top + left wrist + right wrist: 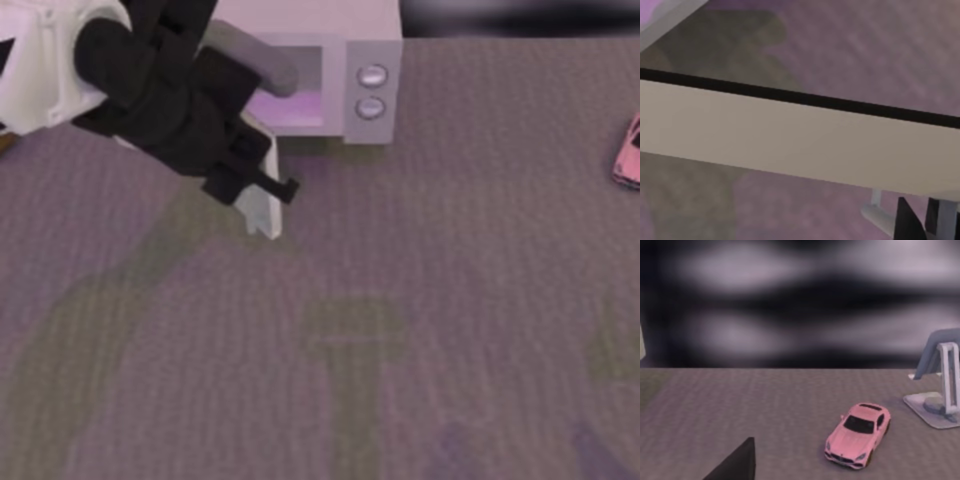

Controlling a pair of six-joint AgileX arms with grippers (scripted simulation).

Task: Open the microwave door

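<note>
The white microwave [372, 40] stands at the back of the table, left of centre, its two silver knobs [371, 76] facing front. Its door [266, 208] is swung out toward the front, and the pale lilac interior [290, 108] shows. My left gripper [285, 187] is at the door's free edge. In the left wrist view the door's edge [790, 135] fills the middle as a pale band, and my left gripper [922, 220] is beside the grey door handle [879, 216]. My right gripper [737, 465] is parked out of the top view, far from the microwave.
A pink toy car [630, 150] sits at the table's right edge, also in the right wrist view as the pink car [857, 435]. A grey stand [940, 390] is beside it. My left arm [150, 90] covers the microwave's left part.
</note>
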